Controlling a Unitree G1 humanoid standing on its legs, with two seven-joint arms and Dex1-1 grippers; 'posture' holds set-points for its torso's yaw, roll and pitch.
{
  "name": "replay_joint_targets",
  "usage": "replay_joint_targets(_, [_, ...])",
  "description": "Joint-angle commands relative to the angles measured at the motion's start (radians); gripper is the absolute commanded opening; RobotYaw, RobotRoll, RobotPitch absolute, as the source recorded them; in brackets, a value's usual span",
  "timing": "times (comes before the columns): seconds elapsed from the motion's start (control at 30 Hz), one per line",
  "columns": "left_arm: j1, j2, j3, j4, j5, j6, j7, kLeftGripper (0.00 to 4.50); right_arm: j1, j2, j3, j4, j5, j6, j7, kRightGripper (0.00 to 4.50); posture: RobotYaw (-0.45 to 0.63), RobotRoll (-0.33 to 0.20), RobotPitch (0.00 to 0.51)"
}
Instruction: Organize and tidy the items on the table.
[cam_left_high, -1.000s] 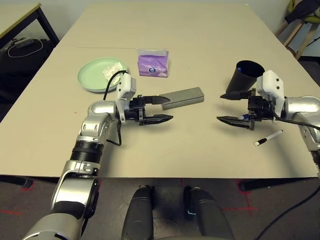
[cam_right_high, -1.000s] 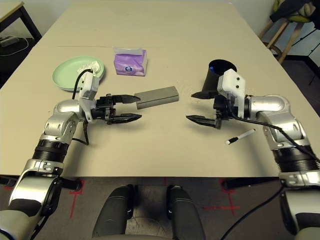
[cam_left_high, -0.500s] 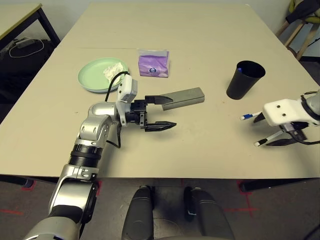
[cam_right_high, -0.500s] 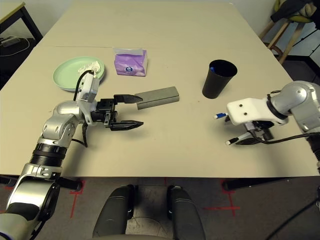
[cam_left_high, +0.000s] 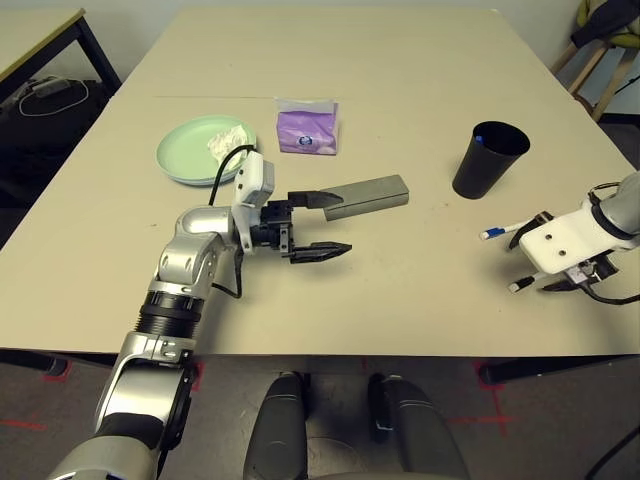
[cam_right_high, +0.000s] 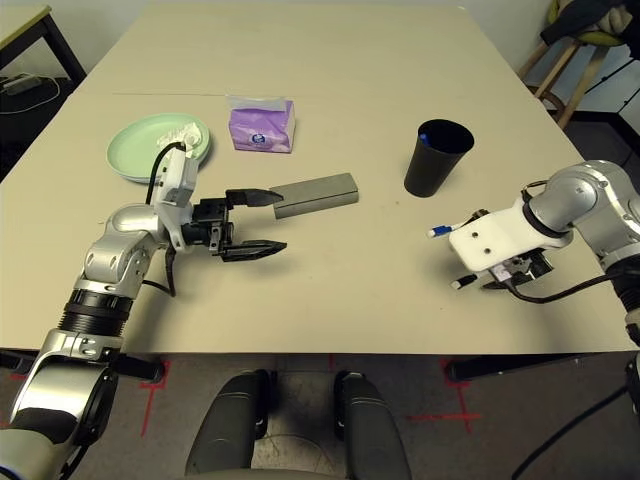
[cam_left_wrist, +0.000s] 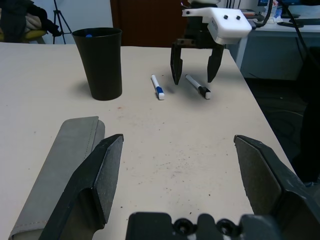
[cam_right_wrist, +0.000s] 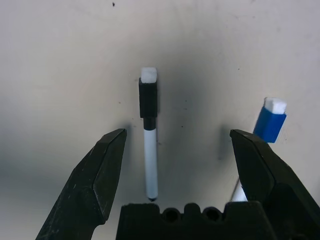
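Left gripper (cam_left_high: 322, 226): standing wide open with nothing in hold, hovering left of centre in the left eye view, one finger alongside the near left end of the glasses case.
Right gripper (cam_right_wrist: 177, 132): spreading its fingers wide and holding nothing, pointing down over the table at the right of the left eye view; in its own wrist view, the black-capped pen is lying between the fingers.
Black-capped pen (cam_right_wrist: 149, 135): lying on the table, lower right in the left eye view.
Blue-capped pen (cam_left_wrist: 157, 87): lying just beside the right gripper, a little above the black-capped pen in the left eye view.
Black cup (cam_left_high: 490, 160): standing upright at the upper right, something blue showing inside.
Grey glasses case (cam_left_high: 367, 197): lying at a slant near the centre.
Purple tissue pack (cam_left_high: 307, 130): resting at the upper centre-left.
Pale green plate (cam_left_high: 182, 152): sitting at the upper left, carrying the crumpled white tissue (cam_left_high: 228, 145).
Beige table (cam_left_high: 330, 300): spreading beneath all of these, its near edge running across the lower frame.
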Motion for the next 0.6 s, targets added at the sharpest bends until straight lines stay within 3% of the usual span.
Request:
replay_joint_targets(0.03, [-0.007, 0.006, -0.015, -0.008, 0.002, -0.012, 0.002, 4.48, 0.025, 0.004, 0.013, 0.001, 0.003, -0.012, -0.003, 4.50, 0.13, 0.000, 0.104])
replay_joint_targets(0.4, [-0.009, 0.017, -0.010, -0.013, -0.005, -0.001, 0.013, 4.48, 0.084, 0.015, 0.016, -0.032, 0.012, 0.029, -0.005, 4.50, 0.13, 0.000, 0.098])
replay_joint_targets(0.5, [-0.008, 0.020, -0.011, -0.014, -0.006, -0.002, 0.012, 4.50, 0.080, 0.026, 0.023, -0.011, 0.001, 0.027, -0.013, 3.93, 0.13, 0.000, 0.097])
replay_joint_targets(0.6, [-0.010, 0.023, -0.012, -0.014, -0.006, -0.002, 0.010, 4.50, 0.077, 0.034, 0.025, 0.007, -0.002, 0.022, -0.011, 2.85, 0.14, 0.000, 0.097])
